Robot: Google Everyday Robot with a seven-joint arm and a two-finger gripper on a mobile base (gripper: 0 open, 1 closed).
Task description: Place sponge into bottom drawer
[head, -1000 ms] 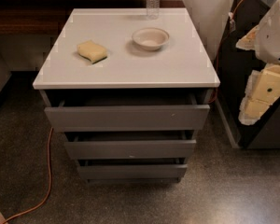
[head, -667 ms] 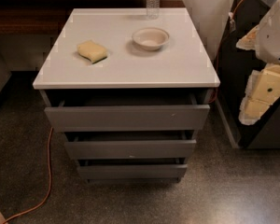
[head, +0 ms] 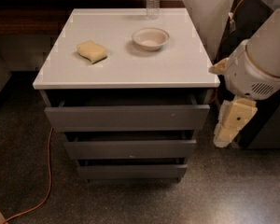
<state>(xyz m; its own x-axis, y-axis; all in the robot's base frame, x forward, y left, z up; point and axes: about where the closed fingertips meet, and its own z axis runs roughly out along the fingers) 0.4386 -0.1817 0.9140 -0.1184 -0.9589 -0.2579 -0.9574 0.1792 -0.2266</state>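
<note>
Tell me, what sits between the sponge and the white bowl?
Nothing: the camera view shows bare cabinet top between sponge and bowl. The gripper hangs to its right, higher up.

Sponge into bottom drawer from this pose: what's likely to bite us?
1. The bottom drawer sticks out least. The top drawer and middle drawer overhang it, so a drop from above would probably land in the wrong tray.
2. The pincer hangs to the right of the cabinet, higher than its top. The bowl sits to the right of the sponge, so a low reach may knock the bowl.
</note>
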